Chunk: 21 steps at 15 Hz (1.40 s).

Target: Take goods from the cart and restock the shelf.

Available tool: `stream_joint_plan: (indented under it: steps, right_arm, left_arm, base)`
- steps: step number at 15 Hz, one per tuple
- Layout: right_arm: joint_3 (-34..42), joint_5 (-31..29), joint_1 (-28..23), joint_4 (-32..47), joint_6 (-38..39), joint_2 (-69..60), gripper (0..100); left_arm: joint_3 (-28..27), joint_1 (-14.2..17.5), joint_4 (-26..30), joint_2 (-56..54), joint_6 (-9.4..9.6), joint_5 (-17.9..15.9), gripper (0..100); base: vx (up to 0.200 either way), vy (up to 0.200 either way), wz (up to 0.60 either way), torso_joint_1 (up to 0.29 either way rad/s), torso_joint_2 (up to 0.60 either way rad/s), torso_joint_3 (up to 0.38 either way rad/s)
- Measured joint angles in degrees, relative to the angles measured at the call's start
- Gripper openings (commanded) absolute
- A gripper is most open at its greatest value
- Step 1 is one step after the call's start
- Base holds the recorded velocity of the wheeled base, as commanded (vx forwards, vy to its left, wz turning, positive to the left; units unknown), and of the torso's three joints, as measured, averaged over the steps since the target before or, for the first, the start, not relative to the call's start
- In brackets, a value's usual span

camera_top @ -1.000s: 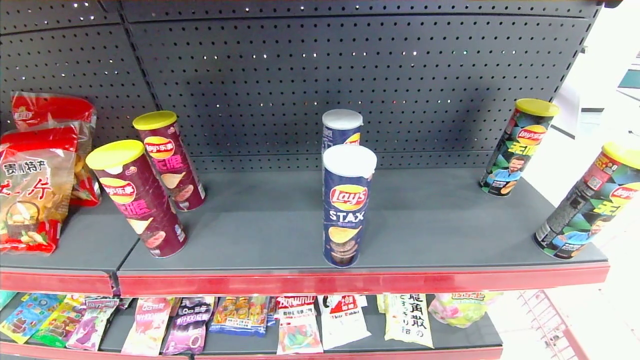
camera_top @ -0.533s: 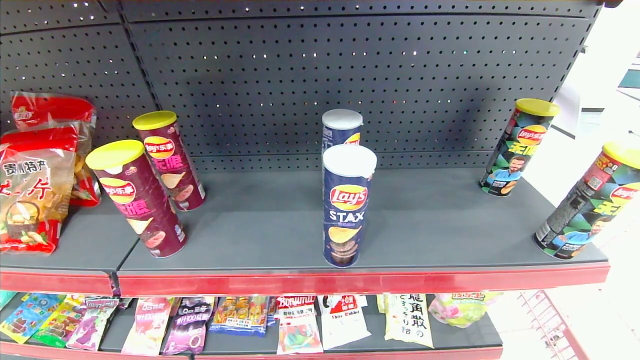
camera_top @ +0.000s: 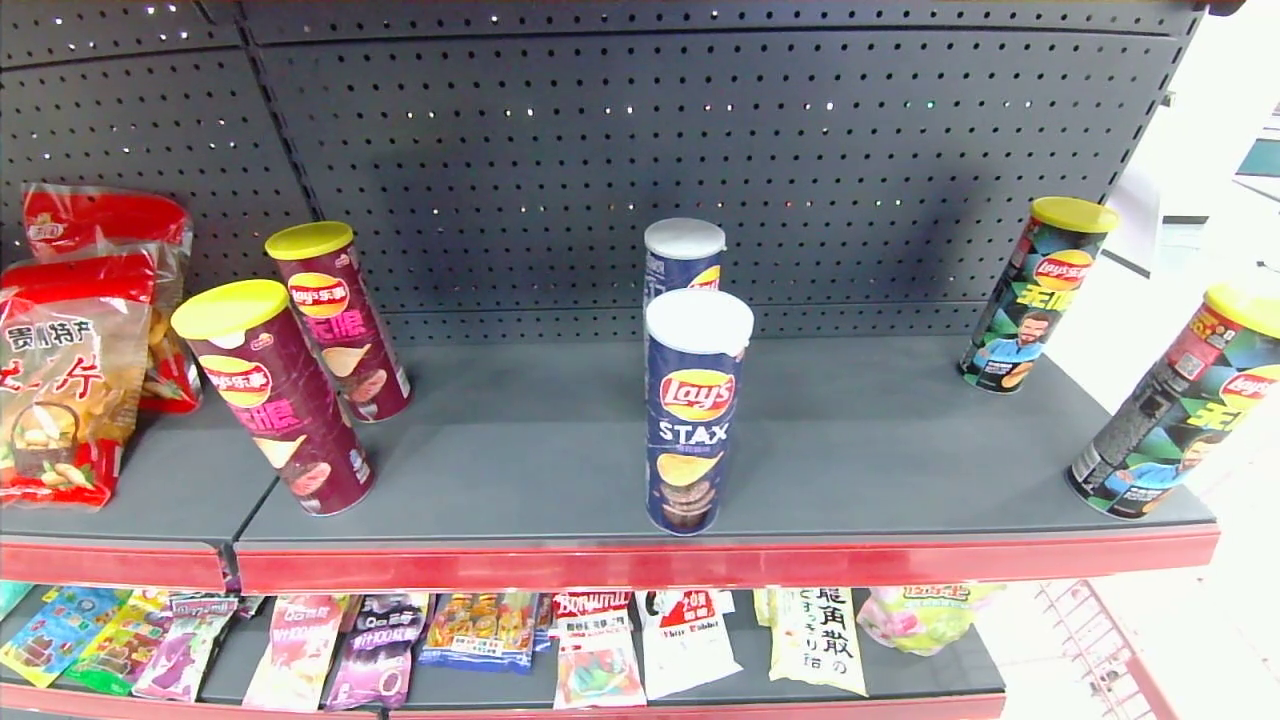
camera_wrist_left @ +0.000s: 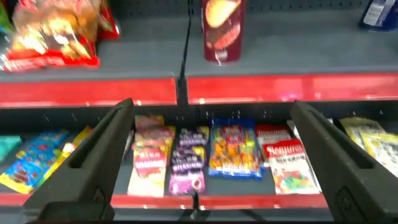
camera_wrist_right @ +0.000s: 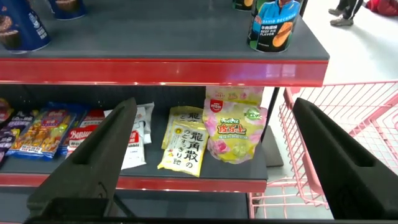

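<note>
Blue can [camera_top: 691, 420] upright on shelf [camera_top: 900, 460] (lid [camera_top: 698, 320] up)

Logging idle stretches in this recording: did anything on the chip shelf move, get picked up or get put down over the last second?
Nothing visibly changed. The maroon cans, blue cans and green-patterned cans stand where they were on the upper shelf. The red snack bags at its left end lie as before, and the head view itself has not shifted.
</note>
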Motion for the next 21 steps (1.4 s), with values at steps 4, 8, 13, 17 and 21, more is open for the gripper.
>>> stream_joint_plan:
  steps: [4,8,13,17,21]
  right_arm:
    - [0.00,-0.09,0.00,0.00,-0.02,0.00,100]
    - [0.00,-0.11,0.00,0.00,-0.02,0.00,100]
    - [0.00,-0.09,0.00,0.00,-0.04,0.00,100]
    - [0.00,-0.09,-0.05,0.00,-0.02,0.00,100]
    - [0.00,-0.06,0.00,0.00,-0.02,0.00,100]
  left_arm:
    - [0.01,0.00,0.40,-0.01,-3.38,1.10,100]
    - [0.01,0.00,0.43,-0.01,-3.06,1.16,100]
    - [0.01,0.00,0.43,-0.01,-3.05,1.15,100]
    - [0.01,0.00,0.40,-0.01,-3.05,1.12,100]
    - [0.06,0.00,0.40,0.00,-3.02,1.12,100]
  base:
    - [0.000,0.000,0.00,0.000,0.00,0.000]
    - [0.000,0.000,0.00,0.000,0.00,0.000]
    - [0.000,0.000,0.00,0.000,0.00,0.000]
    - [0.000,0.000,0.00,0.000,0.00,0.000]
    - [0.000,0.000,0.00,0.000,0.00,0.000]
